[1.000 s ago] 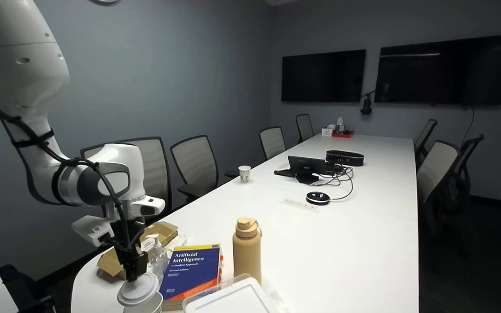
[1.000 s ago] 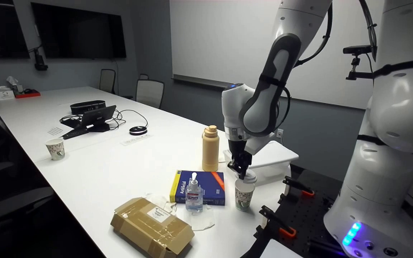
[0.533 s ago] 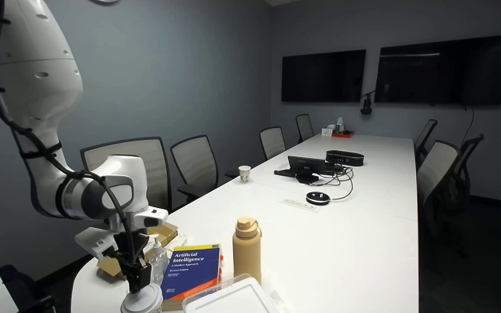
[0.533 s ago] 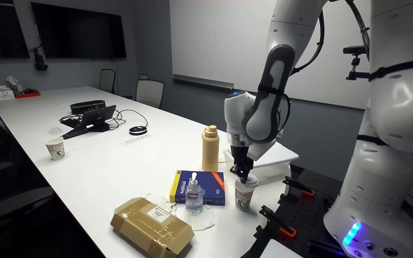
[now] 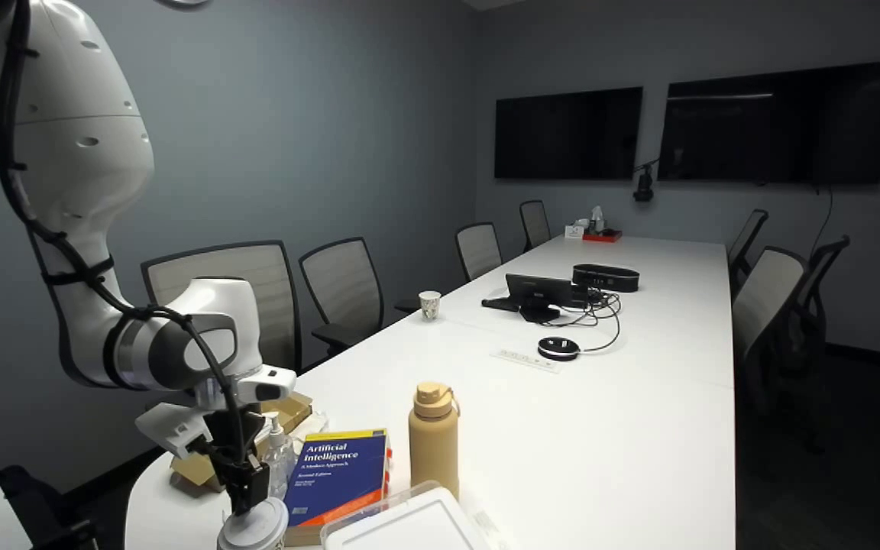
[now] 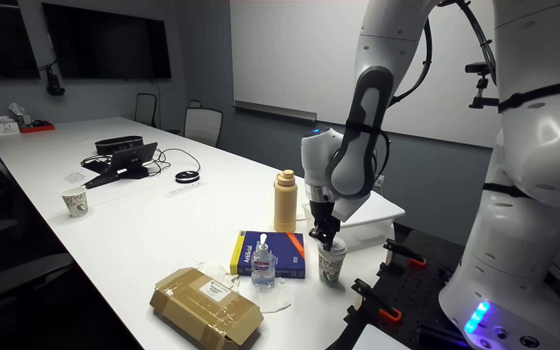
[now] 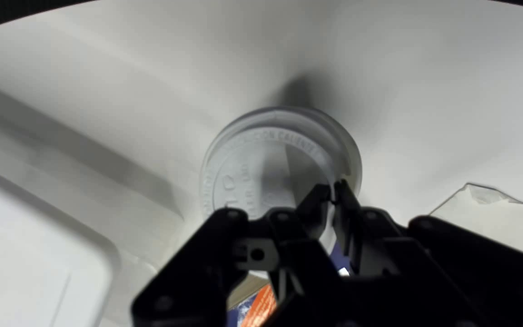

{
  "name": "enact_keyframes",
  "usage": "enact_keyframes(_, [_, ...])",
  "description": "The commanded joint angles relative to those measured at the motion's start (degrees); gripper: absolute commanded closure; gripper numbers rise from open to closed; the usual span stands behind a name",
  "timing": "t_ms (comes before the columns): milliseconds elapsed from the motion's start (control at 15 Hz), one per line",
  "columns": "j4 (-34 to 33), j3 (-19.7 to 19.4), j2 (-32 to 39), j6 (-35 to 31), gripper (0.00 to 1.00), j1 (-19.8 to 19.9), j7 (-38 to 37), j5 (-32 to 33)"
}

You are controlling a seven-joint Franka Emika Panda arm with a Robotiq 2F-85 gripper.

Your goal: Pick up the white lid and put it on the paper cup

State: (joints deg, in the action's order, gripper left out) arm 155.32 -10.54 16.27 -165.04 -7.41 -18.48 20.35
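The white lid [image 6: 338, 247] lies over the mouth of the paper cup [image 6: 331, 268], a small floral-patterned white cup standing on the table. The lid also shows in an exterior view [image 5: 258, 524], where it sits on top of the cup. In the wrist view the lid [image 7: 252, 168] is seen from above and covers the cup. My gripper [image 7: 333, 193] has its fingertips closed on the raised ridge near the lid's edge. It also shows above the lid in both exterior views [image 6: 327, 246] [image 5: 243, 507]. I cannot tell whether the lid is pressed down all around.
A blue book [image 6: 280, 257], a sanitizer bottle [image 6: 263, 270] and a tan bottle [image 6: 286, 204] stand near the cup. A clear box with a white cover [image 6: 370, 214] is close behind it. A cardboard box [image 6: 207, 306] and another patterned cup [image 6: 76, 201] are farther off.
My gripper has moved down with the lid, which was tilted above the cup with its mouth showing. Now the lid covers the mouth. In the last half second the gripper shifted only slightly.
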Motion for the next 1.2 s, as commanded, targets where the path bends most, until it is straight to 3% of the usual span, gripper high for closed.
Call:
enact_keyframes(0, [-0.7,-1.4,0.5,-0.5,0.98,-2.2,-0.6,-0.3])
enact_keyframes(1133, [-0.6,-1.3,0.6,0.8,0.98,-3.4,-0.8,-2.2])
